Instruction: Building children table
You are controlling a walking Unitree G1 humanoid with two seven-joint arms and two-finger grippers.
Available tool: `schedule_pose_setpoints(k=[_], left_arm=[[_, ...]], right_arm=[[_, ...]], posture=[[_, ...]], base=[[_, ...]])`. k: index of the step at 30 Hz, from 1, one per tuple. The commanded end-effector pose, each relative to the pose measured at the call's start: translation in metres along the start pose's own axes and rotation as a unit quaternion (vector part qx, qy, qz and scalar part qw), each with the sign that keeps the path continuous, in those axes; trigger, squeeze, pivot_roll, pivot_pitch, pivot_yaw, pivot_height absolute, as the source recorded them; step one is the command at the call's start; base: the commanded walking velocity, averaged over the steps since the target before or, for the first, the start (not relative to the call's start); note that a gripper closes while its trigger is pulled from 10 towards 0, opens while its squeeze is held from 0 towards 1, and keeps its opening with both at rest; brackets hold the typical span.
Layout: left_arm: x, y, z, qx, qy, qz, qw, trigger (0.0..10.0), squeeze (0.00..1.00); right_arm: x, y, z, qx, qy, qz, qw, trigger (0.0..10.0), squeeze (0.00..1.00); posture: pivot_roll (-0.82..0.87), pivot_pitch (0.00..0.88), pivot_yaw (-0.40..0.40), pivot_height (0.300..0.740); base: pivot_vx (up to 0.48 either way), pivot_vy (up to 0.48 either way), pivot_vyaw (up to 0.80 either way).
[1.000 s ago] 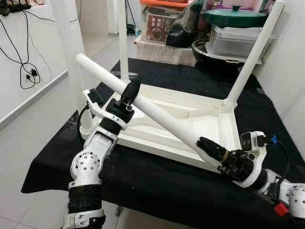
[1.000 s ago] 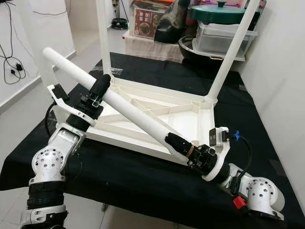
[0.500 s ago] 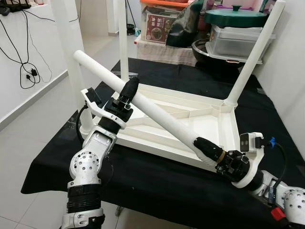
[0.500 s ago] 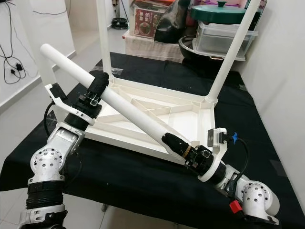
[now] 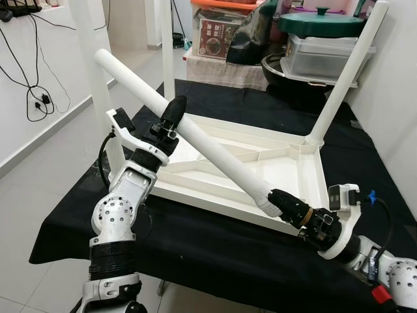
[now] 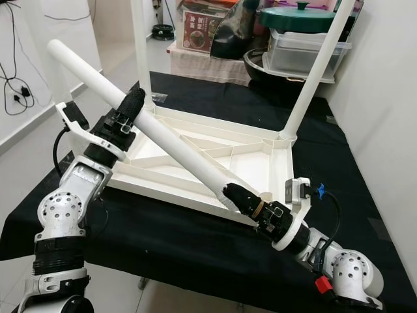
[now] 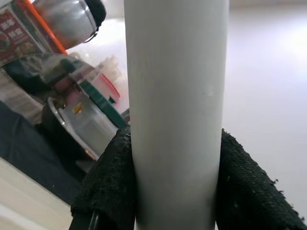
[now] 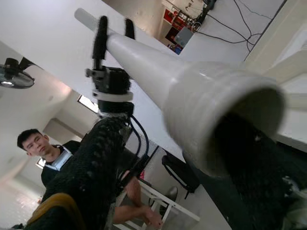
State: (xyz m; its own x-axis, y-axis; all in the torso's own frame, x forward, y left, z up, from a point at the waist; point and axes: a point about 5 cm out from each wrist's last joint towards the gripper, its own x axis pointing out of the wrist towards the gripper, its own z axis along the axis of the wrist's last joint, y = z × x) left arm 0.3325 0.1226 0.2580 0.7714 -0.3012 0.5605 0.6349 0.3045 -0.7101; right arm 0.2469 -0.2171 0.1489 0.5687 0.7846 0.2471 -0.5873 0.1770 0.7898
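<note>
A white children's table (image 5: 290, 163) lies upside down on a black cloth (image 5: 215, 251). Three of its legs stand upright, one at the far right corner (image 5: 345, 78). A loose white leg (image 5: 215, 151) slants over it, upper end high on the left and threaded lower end near the table's front right corner. My left gripper (image 5: 171, 116) is shut on the loose leg's upper part, its padded fingers (image 7: 244, 187) on either side of the tube (image 7: 177, 105). My right gripper (image 5: 281, 203) is open around the lower end, whose hollow threaded tip (image 8: 225, 110) points at its wrist camera.
Plastic boxes and pots (image 5: 322, 52) are stacked behind the table. A white wall rises close on the right. Cables (image 5: 36, 98) hang on the left wall above open floor. A seated person (image 8: 43, 148) appears in the right wrist view.
My left gripper has lifted the leg's upper end higher and further back, so the leg slants more steeply. The lower end in my right gripper has stayed near the table's front right corner.
</note>
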Motion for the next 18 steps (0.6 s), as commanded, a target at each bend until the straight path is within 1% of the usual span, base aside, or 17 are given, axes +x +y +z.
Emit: schedule_pose_setpoints(k=[1, 2, 3, 4, 6, 8, 10, 11, 13, 14, 15, 17, 18], left_arm=[[0.009, -0.016, 0.015, -0.007, -0.036, -0.029, 0.999, 10.0, 0.00], [0.009, -0.016, 0.015, -0.007, -0.036, -0.029, 0.999, 10.0, 0.00], [0.012, -0.021, 0.018, -0.007, -0.040, -0.036, 0.999, 10.0, 0.00], [0.012, -0.021, 0.018, -0.007, -0.040, -0.036, 0.999, 10.0, 0.00], [0.016, -0.026, 0.021, -0.004, -0.043, -0.043, 0.998, 10.0, 0.00], [0.016, -0.026, 0.021, -0.004, -0.043, -0.043, 0.998, 10.0, 0.00], [0.016, -0.027, 0.022, 0.001, -0.040, -0.045, 0.998, 10.0, 0.00], [0.016, -0.027, 0.022, 0.001, -0.040, -0.045, 0.998, 10.0, 0.00], [0.016, -0.026, 0.019, 0.016, -0.022, -0.047, 0.999, 10.0, 0.00], [0.016, -0.026, 0.019, 0.016, -0.022, -0.047, 0.999, 10.0, 0.00], [0.015, -0.025, 0.015, 0.027, -0.005, -0.050, 0.998, 10.0, 0.00], [0.015, -0.025, 0.015, 0.027, -0.005, -0.050, 0.998, 10.0, 0.00], [0.015, -0.025, 0.011, 0.034, 0.009, -0.053, 0.998, 10.0, 0.00]], right_arm=[[-0.005, -0.007, -0.005, 0.011, 0.001, -0.024, 1.000, 10.0, 0.00], [-0.005, -0.007, -0.005, 0.011, 0.001, -0.024, 1.000, 10.0, 0.00], [-0.006, -0.010, -0.008, 0.009, 0.004, -0.033, 0.999, 10.0, 0.00], [-0.006, -0.010, -0.008, 0.009, 0.004, -0.033, 0.999, 10.0, 0.00], [-0.012, -0.017, -0.012, 0.003, 0.017, -0.061, 0.998, 10.0, 0.00], [-0.012, -0.017, -0.012, 0.003, 0.017, -0.061, 0.998, 10.0, 0.00], [-0.018, -0.021, -0.013, -0.002, 0.025, -0.080, 0.996, 10.0, 0.00], [-0.018, -0.021, -0.013, -0.002, 0.025, -0.080, 0.996, 10.0, 0.00], [-0.024, -0.023, -0.009, -0.031, 0.038, -0.102, 0.994, 10.0, 0.00], [-0.024, -0.023, -0.009, -0.031, 0.038, -0.102, 0.994, 10.0, 0.00], [-0.028, -0.025, -0.007, -0.057, 0.054, -0.119, 0.990, 10.0, 0.00], [-0.028, -0.025, -0.007, -0.057, 0.054, -0.119, 0.990, 10.0, 0.00], [-0.032, -0.026, -0.004, -0.080, 0.069, -0.134, 0.985, 10.0, 0.00]], posture=[[0.05, 0.000, -0.073, 0.740], [0.05, 0.000, -0.073, 0.740], [0.05, 0.000, -0.073, 0.740], [0.05, 0.000, -0.073, 0.740], [0.05, 0.000, -0.074, 0.740], [0.05, 0.000, -0.074, 0.740], [0.05, 0.000, -0.073, 0.740], [0.05, 0.000, -0.073, 0.740], [0.05, 0.000, -0.070, 0.740], [0.05, 0.000, -0.070, 0.740], [0.05, 0.000, -0.071, 0.740], [0.05, 0.000, -0.071, 0.740], [0.05, 0.000, -0.069, 0.740]], base=[[0.000, 0.000, 0.00], [0.000, 0.000, 0.00], [0.000, 0.000, 0.00], [0.000, 0.000, 0.00], [0.000, 0.000, 0.00], [0.000, 0.000, 0.00], [0.000, 0.000, 0.00], [0.000, 0.000, 0.00], [0.000, 0.000, 0.00], [0.000, 0.000, 0.00], [0.000, 0.000, 0.00], [0.000, 0.000, 0.00], [0.000, 0.000, 0.00]])
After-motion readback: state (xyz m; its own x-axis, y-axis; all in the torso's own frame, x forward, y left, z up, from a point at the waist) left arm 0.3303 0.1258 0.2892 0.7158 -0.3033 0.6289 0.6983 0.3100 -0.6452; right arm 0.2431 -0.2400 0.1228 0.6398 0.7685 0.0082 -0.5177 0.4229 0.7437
